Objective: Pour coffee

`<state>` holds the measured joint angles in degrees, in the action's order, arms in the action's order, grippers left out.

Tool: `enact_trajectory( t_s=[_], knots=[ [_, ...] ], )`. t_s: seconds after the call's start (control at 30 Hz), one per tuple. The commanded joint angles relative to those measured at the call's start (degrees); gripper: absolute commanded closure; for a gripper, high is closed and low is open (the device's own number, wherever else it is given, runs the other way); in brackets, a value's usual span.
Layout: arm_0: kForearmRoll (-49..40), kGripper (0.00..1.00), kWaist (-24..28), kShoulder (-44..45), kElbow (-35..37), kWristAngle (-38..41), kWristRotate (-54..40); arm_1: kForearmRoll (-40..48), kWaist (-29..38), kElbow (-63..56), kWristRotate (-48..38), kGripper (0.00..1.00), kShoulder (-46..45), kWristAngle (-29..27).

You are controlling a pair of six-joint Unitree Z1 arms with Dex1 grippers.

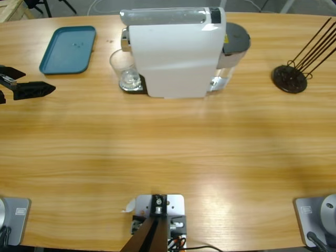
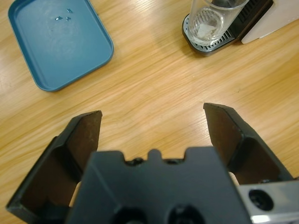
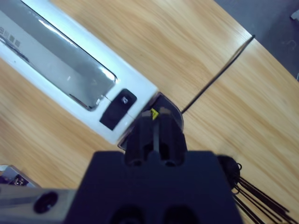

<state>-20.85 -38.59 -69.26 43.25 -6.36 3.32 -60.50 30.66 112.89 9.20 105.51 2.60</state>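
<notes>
The white coffee machine (image 1: 173,58) stands at the back middle of the table. A clear glass (image 1: 123,71) sits on its black drip tray (image 2: 224,39), under the spout on the machine's left. The glass (image 2: 212,21) looks clear; no tan coffee shows in it. My left gripper (image 1: 38,80) hovers at the table's left edge, open and holding nothing, well short of the glass. In the left wrist view the left gripper (image 2: 153,114) points towards the glass. My right gripper (image 3: 154,116) is shut and empty, above the machine's top (image 3: 70,79) near its black button (image 3: 117,108). The high view does not show it.
A teal tray (image 1: 68,50) lies at the back left, between my left gripper and the machine. A black wire rack (image 1: 290,79) with long rods stands at the back right. The machine's grey-lidded water tank (image 1: 236,39) sticks out on its right side.
</notes>
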Motion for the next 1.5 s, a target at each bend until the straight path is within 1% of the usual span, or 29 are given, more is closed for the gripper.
enact_trajectory(
  t_s=[0.03, 0.5, 1.07, 1.3, 1.5],
  knots=[
    [0.73, 0.059, -0.60, -1.07, -2.03, 0.47, 0.46, -2.74, 1.19, 4.43, 0.29, 1.000, 6.91, -0.66],
    [0.73, 0.059, -0.60, -2.07, -1.85, 0.47, 0.46, -5.66, 4.02, 4.37, -0.69, 1.000, 8.51, -0.63],
    [0.73, 0.059, -0.60, -2.58, -1.68, 0.47, 0.46, -5.84, 4.09, 3.76, -1.29, 1.000, 9.16, 0.04],
    [0.73, 0.059, -0.60, -2.69, -1.66, 0.47, 0.46, -4.89, 4.15, 1.75, -1.29, 1.000, 9.10, 0.20],
    [0.73, 0.059, -0.60, -2.77, -1.61, 0.47, 0.46, -1.69, 4.76, -3.10, -1.83, 1.000, 8.59, 1.01]
  ],
)
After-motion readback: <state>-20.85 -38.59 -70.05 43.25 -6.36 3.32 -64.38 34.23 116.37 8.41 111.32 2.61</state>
